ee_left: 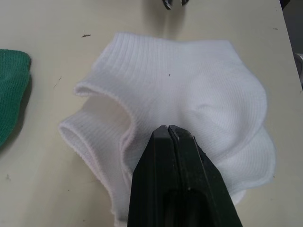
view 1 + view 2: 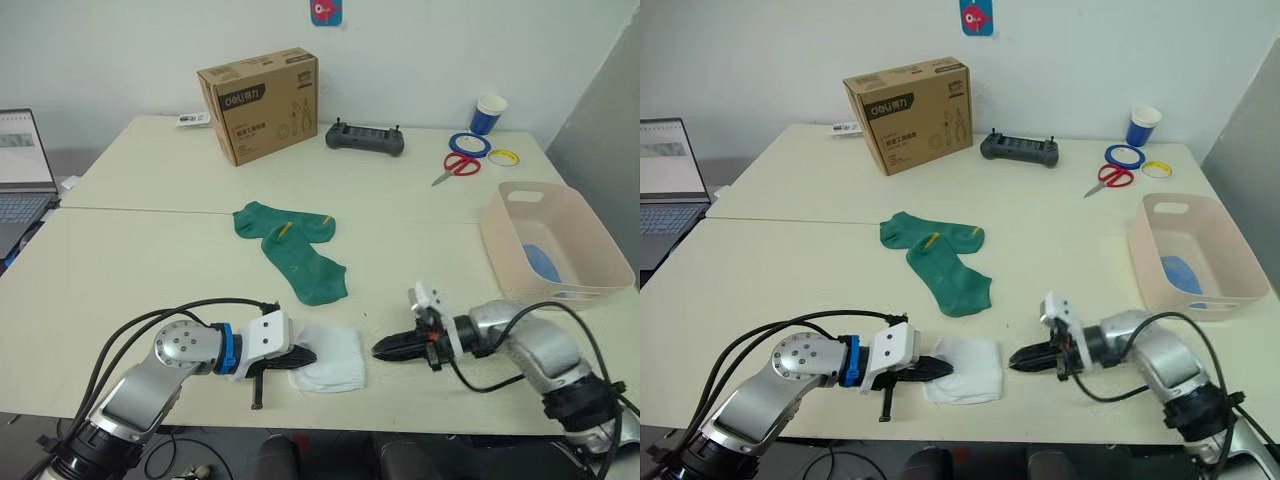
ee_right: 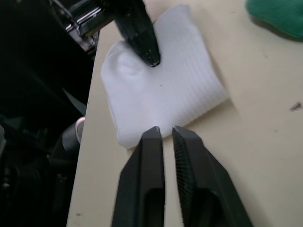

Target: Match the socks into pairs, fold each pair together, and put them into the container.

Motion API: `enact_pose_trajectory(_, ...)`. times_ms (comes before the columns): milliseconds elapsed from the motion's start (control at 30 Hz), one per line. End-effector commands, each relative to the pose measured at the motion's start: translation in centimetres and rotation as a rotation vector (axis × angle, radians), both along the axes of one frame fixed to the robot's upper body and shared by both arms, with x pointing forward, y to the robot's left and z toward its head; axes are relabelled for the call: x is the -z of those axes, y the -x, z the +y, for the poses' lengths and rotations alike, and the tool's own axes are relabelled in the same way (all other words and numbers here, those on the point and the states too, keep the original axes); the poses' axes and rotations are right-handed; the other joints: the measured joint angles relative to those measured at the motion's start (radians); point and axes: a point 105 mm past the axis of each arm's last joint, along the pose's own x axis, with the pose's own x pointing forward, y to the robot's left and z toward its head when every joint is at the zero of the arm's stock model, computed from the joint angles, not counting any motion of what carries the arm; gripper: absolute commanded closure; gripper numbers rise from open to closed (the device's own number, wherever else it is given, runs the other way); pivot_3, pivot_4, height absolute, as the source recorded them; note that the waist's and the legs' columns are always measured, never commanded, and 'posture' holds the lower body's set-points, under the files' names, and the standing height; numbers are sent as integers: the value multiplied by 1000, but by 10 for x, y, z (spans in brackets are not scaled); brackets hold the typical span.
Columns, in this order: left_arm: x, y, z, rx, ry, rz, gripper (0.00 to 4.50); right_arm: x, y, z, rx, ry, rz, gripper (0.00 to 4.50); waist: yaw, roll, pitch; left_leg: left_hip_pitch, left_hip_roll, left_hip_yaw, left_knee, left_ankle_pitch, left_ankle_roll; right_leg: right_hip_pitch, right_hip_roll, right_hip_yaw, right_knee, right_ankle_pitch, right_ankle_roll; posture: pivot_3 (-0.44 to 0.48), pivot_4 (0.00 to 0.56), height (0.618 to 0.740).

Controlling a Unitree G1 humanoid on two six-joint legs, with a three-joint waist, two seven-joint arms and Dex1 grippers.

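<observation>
White socks [image 1: 189, 90] lie folded, ribbed; left jaws closed, right jaws narrow.

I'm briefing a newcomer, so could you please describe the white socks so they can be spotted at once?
Start at the pink basin, then follow the table's near edge leftward. The white socks lie folded between both tools, unlike the green socks spread flat farther back.
</observation>
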Motion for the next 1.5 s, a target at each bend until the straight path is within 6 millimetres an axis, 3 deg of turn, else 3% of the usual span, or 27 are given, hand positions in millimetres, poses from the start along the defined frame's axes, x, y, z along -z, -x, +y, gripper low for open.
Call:
enact_pose_trajectory(33, 19, 5, 11, -12, -68, 42, 4500, -6, 6, -2, 52, 36, 138, 2956, 0, 1, 0, 0, 0, 0, 0, 0, 0, 0, 0, 0, 0, 0, 0, 0, 150, 740)
enact_pose_trajectory(133, 23, 5, 14, -21, -74, 45, 4500, -10, -1, 4, 157, 52, 231, 1787, -4, 1, -1, 0, 0, 0, 0, 0, 0, 0, 0, 1, 0, -1, 1, 0, 150, 740)
enact_pose_trajectory(300, 27, 7, 15, -21, -81, 47, 4500, -16, 9, 20, 142, 51, 382, 132, -3, 2, -2, 1, 0, 0, 0, 0, 0, 0, 1, 1, 0, 0, 3, 0, 150, 740)
enact_pose_trajectory(567, 26, 8, 15, -21, -83, 40, 4500, -4, 24, 38, 110, 100, 523, 132, -4, 3, -4, 0, 0, 0, 0, 0, 0, 0, 1, 1, 0, 0, 3, 0, 150, 740)
enact_pose_trajectory(800, 25, 10, 16, -26, -86, 40, 4500, 6, 12, 50, 180, 50, 604, 132, -13, 3, -7, 2, 1, 0, -1, 0, 0, 0, 2, 2, 1, 0, 3, 0, 150, 740)
enact_pose_trajectory(967, 24, 11, 15, -24, -86, 36, 4500, 2, 4, 65, 205, -50, 651, 132, -26, 4, -9, 4, 1, 0, -1, 0, 0, 1, 3, 3, 2, 0, 3, 0, 150, 740)
enact_pose_trajectory(1167, 23, 9, 16, -19, -88, 34, 4500, 5, 8, 67, 198, -39, 666, 132, -28, 4, -10, 4, 1, 1, -1, 0, 0, 1, 3, 5, 2, 1, 3, 0, 150, 740)
enact_pose_trajectory(1267, 22, 8, 16, -15, -90, 33, 4500, 5, 11, 68, 187, -42, 673, 772, -28, 4, -10, 4, 1, 1, -1, 0, 0, 0, 3, 5, 2, 1, 3, 0, 150, 740)
enact_pose_trajectory(1500, 23, 9, 17, -7, -93, 33, 4500, 7, 10, 68, 203, -35, 662, 3288, -28, 5, -10, 4, 1, 2, -1, 0, 0, 0, 3, 5, 1, 0, 3, 0, 150, 740)
